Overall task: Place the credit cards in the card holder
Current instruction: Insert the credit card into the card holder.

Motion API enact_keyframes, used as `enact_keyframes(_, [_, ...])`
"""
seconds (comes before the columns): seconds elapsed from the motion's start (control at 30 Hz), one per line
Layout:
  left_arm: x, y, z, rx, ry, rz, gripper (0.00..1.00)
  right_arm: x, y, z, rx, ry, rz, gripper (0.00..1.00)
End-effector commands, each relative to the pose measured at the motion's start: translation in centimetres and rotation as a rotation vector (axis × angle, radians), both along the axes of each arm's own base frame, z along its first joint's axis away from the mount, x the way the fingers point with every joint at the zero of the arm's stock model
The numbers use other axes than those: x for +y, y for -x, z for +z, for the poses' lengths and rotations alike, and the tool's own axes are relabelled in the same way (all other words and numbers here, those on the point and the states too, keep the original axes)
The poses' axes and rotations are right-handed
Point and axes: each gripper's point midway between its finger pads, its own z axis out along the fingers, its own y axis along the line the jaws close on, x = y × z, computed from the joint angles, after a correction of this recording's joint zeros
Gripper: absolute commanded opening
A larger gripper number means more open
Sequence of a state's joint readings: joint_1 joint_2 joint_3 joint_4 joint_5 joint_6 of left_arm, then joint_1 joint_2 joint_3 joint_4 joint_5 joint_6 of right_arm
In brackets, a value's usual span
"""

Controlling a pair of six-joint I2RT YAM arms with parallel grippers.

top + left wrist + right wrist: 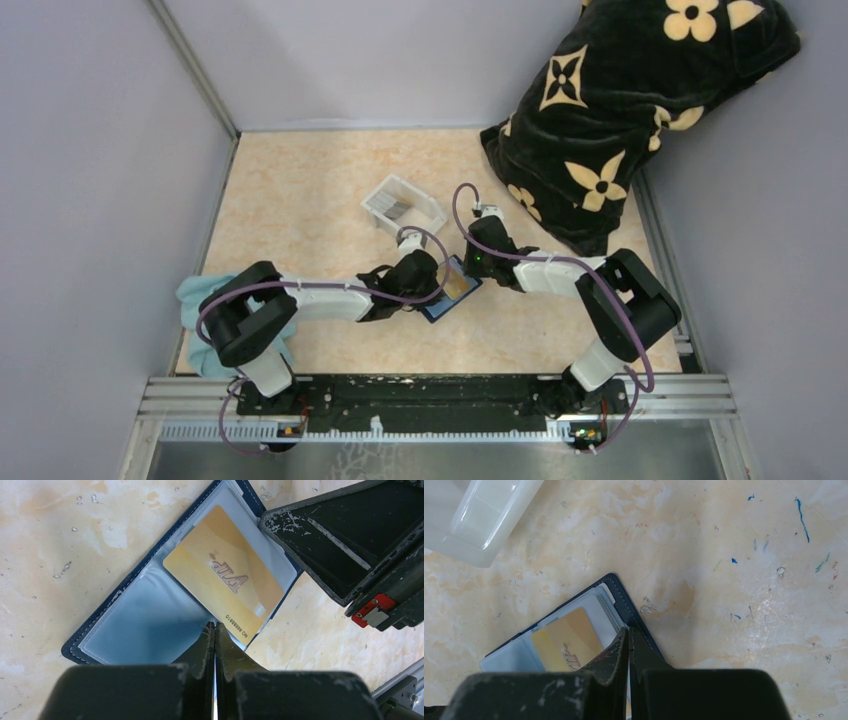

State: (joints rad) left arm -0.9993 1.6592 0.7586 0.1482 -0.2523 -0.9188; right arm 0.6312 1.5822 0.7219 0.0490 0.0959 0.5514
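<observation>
Looking down from above, both arms meet over the open navy card holder (445, 306) on the table (300, 200). The left fingers (437, 287) and right fingers (472, 268) are each pressed shut, holding nothing, with their tips on the holder from opposite sides. A gold card (461, 287) lies between the two sets of tips. Beyond them sits a white tray (385, 200) with dark cards (399, 209) inside. Further beyond the right fingers is a black floral blanket (620, 110).

From the left wrist, the closed tips (209, 635) rest at the near corner of the gold VIP card (220, 575). It lies slanted on one half of the holder (100, 622), seemingly partly under a clear sleeve; how deep is unclear. Left of the tips is an empty clear pocket. The right fingers crowd the card's far right edge.

From the right wrist, the closed tips (623, 640) touch the holder's navy border just beside the card. Bare table lies ahead and to the right. The tray corner (474, 525) is well apart, up and left.

Seating this card looks like the step in hand. The next move likely calls for a gentle push along the sleeve while the other fingers pin the holder, then a trip to the tray. The arms leave little room between them, and the holder could slide.
</observation>
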Motion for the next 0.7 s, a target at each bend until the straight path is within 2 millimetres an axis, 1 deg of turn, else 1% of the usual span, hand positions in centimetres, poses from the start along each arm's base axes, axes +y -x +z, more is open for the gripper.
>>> enact_keyframes(0.0, [-0.7, -0.8, 0.4, -0.025, -0.006, 0.015, 0.00, -1.1, 2.9, -3.0, 0.119, 0.086, 0.036, 0.00])
enact_keyframes(0.47, [-1.5, -1.6, 1.1, -0.048, 0.014, 0.022, 0.00, -1.1, 2.9, -3.0, 0.119, 0.085, 0.033, 0.00])
enact_keyframes(0.67, [-1.8, -1.9, 1.0, -0.052, 0.007, 0.021, 0.00, -1.1, 2.9, -3.0, 0.121, 0.087, 0.036, 0.00])
